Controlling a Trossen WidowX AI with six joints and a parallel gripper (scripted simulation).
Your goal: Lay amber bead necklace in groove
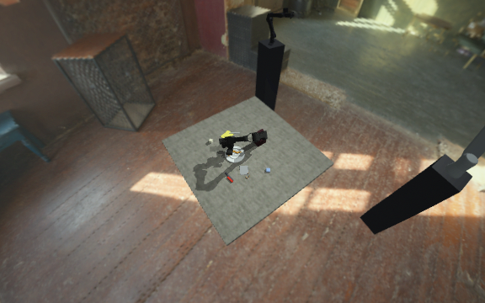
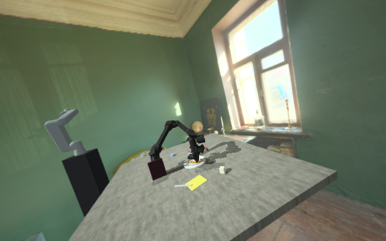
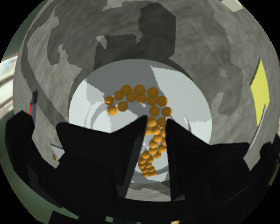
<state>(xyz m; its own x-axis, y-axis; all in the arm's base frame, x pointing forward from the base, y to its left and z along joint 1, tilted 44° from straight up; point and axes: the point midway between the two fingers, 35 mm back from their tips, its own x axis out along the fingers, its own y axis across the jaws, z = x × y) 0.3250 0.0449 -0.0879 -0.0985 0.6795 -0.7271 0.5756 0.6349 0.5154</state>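
The amber bead necklace (image 3: 139,90) (image 2: 190,163) lies bunched on the round white bead board (image 3: 196,100) (image 1: 236,161). In the wrist view its beads form a hook: an arc across the board's middle and a doubled strand running down between my fingers. Much of it lies across the inside of the board, not around the ring of the groove. My gripper (image 3: 156,121) points down low over the board and is shut on the necklace, with beads of the doubled strand between the fingertips. The fingers hide part of the board's near side.
A yellow sheet (image 1: 226,134) (image 2: 197,183) (image 3: 260,87) with a pale stick (image 2: 181,185) and a cream block (image 2: 222,170) (image 1: 210,140) lie near the board. Across from them are a grey square (image 1: 243,170), a red-handled tool (image 1: 229,178) and a blue block (image 1: 268,170) (image 2: 173,154).
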